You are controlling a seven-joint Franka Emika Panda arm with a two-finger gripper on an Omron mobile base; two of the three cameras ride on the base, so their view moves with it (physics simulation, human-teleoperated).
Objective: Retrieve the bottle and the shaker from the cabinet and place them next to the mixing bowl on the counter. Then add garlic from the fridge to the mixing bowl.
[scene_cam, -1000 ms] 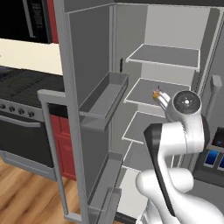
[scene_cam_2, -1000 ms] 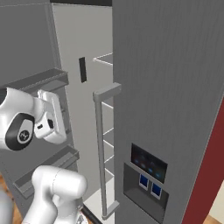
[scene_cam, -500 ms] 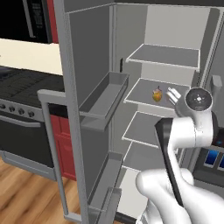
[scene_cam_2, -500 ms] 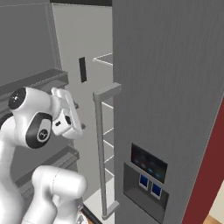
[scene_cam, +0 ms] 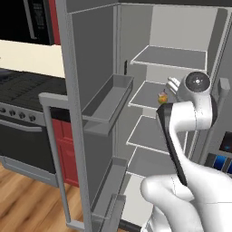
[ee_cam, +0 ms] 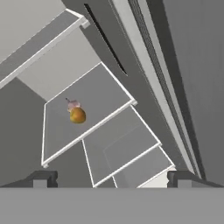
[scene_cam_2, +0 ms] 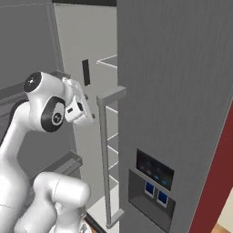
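Observation:
The fridge stands open, and on its second shelf point(ee_cam: 100, 94) lies a small pinkish-white garlic bulb point(ee_cam: 73, 104) touching a round orange fruit point(ee_cam: 77, 115). In the left base view the same pair point(scene_cam: 162, 96) sits near the shelf's middle. My gripper point(ee_cam: 111, 178) is open and holds nothing, its dark fingertips point(ee_cam: 42, 178) spread wide. It hovers above and in front of that shelf, looking down at the garlic from a distance. The hand point(scene_cam: 173, 84) is in front of the open fridge, just right of the garlic in the left base view, and it appears from the other side in the right base view point(scene_cam_2: 78, 108).
The open fridge door point(scene_cam: 93, 108) with its bins stands to the left, and a closed door with a vertical handle point(scene_cam_2: 103, 150) and dispenser panel point(scene_cam_2: 154, 179) to the right. Other shelves point(scene_cam: 170, 56) hang above and below. A stove point(scene_cam: 22, 90) lies further left.
The arm has risen and swung forward, carrying the hand up in front of the fridge. The garlic and the fruit have not moved.

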